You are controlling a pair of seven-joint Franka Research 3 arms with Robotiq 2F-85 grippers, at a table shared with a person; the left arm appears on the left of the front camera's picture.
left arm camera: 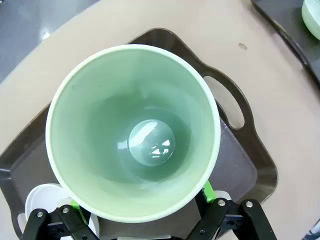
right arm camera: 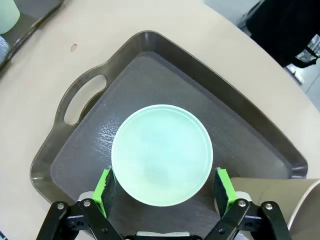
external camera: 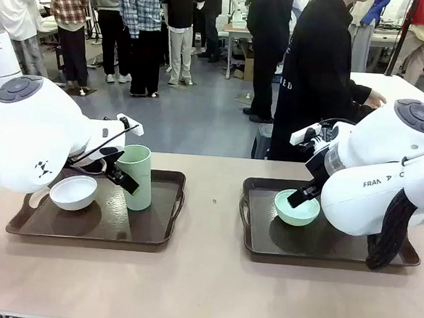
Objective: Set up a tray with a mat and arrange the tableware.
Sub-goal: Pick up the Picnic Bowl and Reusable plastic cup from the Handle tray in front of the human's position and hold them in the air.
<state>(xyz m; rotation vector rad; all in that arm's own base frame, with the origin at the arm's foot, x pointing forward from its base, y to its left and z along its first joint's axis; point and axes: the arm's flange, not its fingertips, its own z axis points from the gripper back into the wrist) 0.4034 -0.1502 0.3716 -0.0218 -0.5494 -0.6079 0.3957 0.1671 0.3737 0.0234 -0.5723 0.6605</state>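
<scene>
Trays, two, dark brown with cut-out handles, set side by side on the tan table [external camera: 203, 289]. You have the left tray [external camera: 90, 241] lined with the left mat [left arm camera: 235, 165] and the right tray [external camera: 300, 258] lined with the right mat [right arm camera: 165, 80], both grey.

White bowl [external camera: 73, 191]: upright on the left part of the left tray.

Pale green cup [external camera: 143, 170]: empty, just right of the white bowl, near the middle of the left tray, its base down at the mat. Your left gripper [left arm camera: 141, 197] straddles it, fingers spread wide around the wall below the rim, a green pad at each side.

Mint bowl [external camera: 296, 208]: empty, sitting on the left half of the right tray. Your right gripper [right arm camera: 163, 187] straddles it, spread wide, with a green pad at each side of the rim.

Tan cup [right arm camera: 300, 210]: a curve of its rim sits beside one finger of your right gripper, at the tray's edge; you cannot tell whether it stands on the tray.

Person [external camera: 313, 71]: dark clothes, standing at the far side behind the right tray.
</scene>
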